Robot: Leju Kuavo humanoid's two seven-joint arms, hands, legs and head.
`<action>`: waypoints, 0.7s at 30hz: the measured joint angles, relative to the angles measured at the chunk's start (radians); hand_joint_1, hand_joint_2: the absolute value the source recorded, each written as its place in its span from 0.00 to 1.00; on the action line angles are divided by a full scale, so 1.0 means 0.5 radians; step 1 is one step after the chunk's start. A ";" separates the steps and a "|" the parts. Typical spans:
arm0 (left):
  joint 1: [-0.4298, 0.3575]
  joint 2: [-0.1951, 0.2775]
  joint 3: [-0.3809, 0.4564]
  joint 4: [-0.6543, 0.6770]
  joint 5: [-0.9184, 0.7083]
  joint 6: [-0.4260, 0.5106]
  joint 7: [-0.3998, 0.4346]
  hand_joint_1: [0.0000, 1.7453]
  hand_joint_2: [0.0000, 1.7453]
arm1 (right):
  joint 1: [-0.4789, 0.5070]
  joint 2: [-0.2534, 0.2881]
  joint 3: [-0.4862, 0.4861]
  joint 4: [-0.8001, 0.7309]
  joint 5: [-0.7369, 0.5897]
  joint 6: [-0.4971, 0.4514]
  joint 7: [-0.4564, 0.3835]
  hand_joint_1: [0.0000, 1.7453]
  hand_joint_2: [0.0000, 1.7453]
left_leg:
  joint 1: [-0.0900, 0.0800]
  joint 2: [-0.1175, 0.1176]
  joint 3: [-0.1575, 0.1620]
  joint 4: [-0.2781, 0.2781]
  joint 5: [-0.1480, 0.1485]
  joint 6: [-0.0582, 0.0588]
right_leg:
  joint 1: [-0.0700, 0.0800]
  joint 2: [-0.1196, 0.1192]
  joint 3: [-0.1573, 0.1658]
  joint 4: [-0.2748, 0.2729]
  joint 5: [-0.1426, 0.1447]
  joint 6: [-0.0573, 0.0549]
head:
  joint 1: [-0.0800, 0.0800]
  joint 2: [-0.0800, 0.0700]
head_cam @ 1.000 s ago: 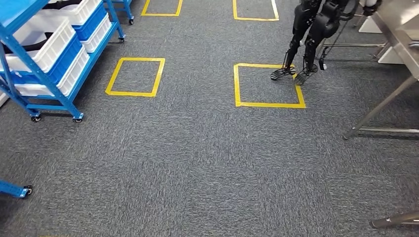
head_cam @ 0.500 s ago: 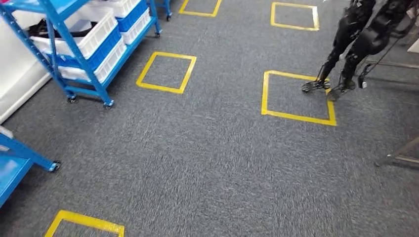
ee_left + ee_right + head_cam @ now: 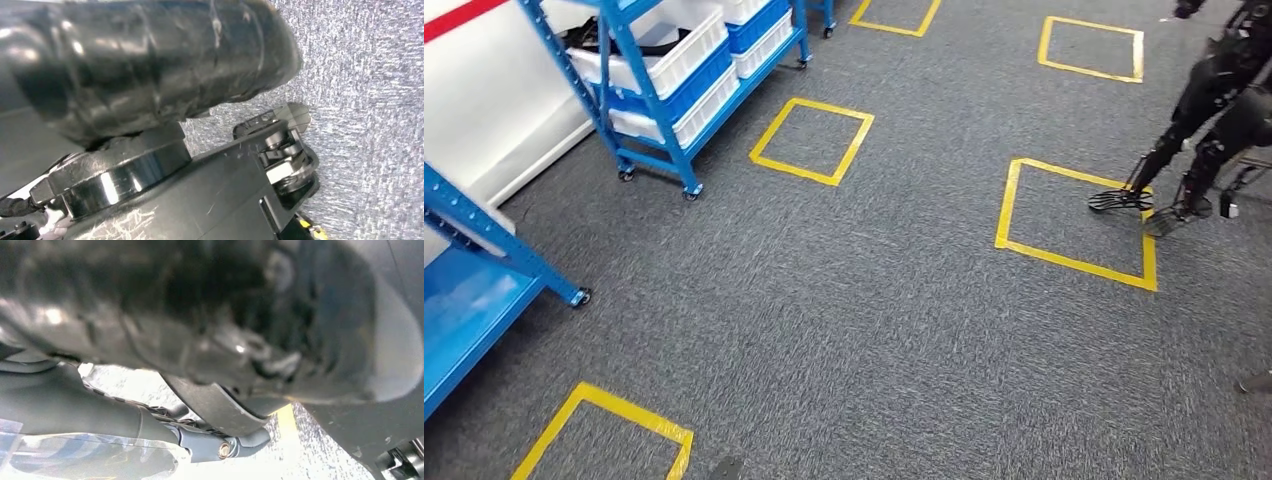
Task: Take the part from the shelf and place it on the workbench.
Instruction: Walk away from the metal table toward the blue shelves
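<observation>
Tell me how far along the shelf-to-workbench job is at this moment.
Done: nothing confirmable; wrist views too blurred to show a held part. In hand: robot on carpet, blue shelf with white bins ahead-left. Left: unsettled; this fits heading to fetch or carrying away.

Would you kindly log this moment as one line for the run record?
view: head | floor: grey carpet with yellow taped squares | shelf: blue rack holding white bins, upper left | other robot: far right | hands: unclear
</observation>
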 joint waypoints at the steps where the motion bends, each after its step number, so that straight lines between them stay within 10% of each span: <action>1: 0.001 -0.003 0.012 0.000 0.005 0.000 0.005 0.00 0.00 | -0.001 0.000 0.000 0.001 -0.001 -0.002 0.000 0.00 0.00 | -0.005 -0.019 -0.001 -0.004 0.001 0.008 | 0.005 -0.017 0.006 -0.004 -0.003 0.010 | 0.002 0.000; 4: 0.012 -0.011 0.033 0.002 0.010 0.001 0.024 0.00 0.00 | -0.004 -0.002 0.000 0.002 -0.007 -0.005 0.000 0.00 0.00 | 0.012 -0.081 0.021 -0.039 0.016 0.035 | 0.005 0.031 0.003 0.037 -0.049 0.039 | 0.011 0.000; 9: 0.002 -0.020 0.036 0.003 -0.018 -0.011 0.037 0.00 0.00 | -0.003 -0.003 0.000 0.003 -0.019 -0.016 -0.010 0.00 0.00 | 0.019 -0.198 0.028 -0.049 0.022 0.061 | -0.010 0.197 -0.253 0.545 -0.248 0.064 | 0.028 0.000; 14: 0.005 -0.027 0.037 0.003 -0.022 -0.007 0.024 0.00 0.00 | -0.001 -0.003 0.000 0.003 -0.028 -0.011 -0.012 0.00 0.00 | 0.024 -0.344 0.018 -0.012 0.009 0.033 | -0.039 0.312 -0.082 0.087 0.035 0.064 | 0.028 0.000; 17: 0.007 -0.027 0.037 0.006 -0.031 -0.004 0.012 0.00 0.00 | -0.002 -0.002 0.000 0.002 -0.030 -0.015 -0.018 0.00 0.00 | 0.029 -0.399 -0.007 -0.008 0.019 -0.003 | -0.034 0.320 -0.063 0.033 0.032 0.037 | 0.025 0.000; 21: 0.014 -0.022 0.037 0.013 -0.075 -0.029 0.030 0.00 0.00 | 0.004 0.001 0.000 0.003 -0.033 -0.021 -0.038 0.00 0.00 | 0.024 -0.247 -0.113 0.196 -0.094 -0.040 | -0.036 0.227 -0.043 0.006 0.049 -0.016 | 0.001 0.000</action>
